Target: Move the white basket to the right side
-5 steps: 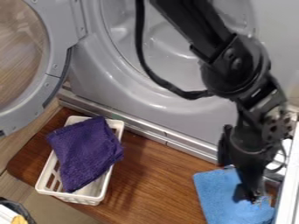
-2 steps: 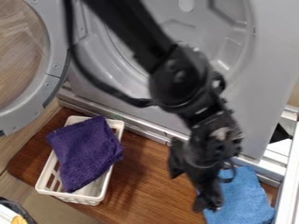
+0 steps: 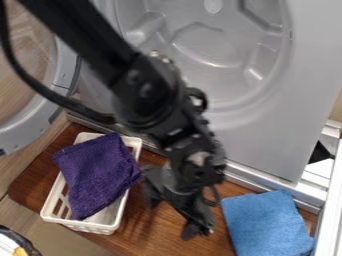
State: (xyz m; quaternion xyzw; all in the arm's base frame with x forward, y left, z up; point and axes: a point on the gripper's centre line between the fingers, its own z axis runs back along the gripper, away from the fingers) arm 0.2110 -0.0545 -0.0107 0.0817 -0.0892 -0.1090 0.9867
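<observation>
Gripper is now off the blue cloth, nearer the white basket — fingers look spread, released — basket contact unclear.

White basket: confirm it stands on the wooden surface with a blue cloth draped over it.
Wrong colour: the camera view shows a purple cloth draped over the white basket. The basket does stand on the wooden surface.

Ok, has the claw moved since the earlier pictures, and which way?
Yes: judged against the blue cloth, which lies where it did, the claw has moved leftward in the view, toward the white basket.
</observation>
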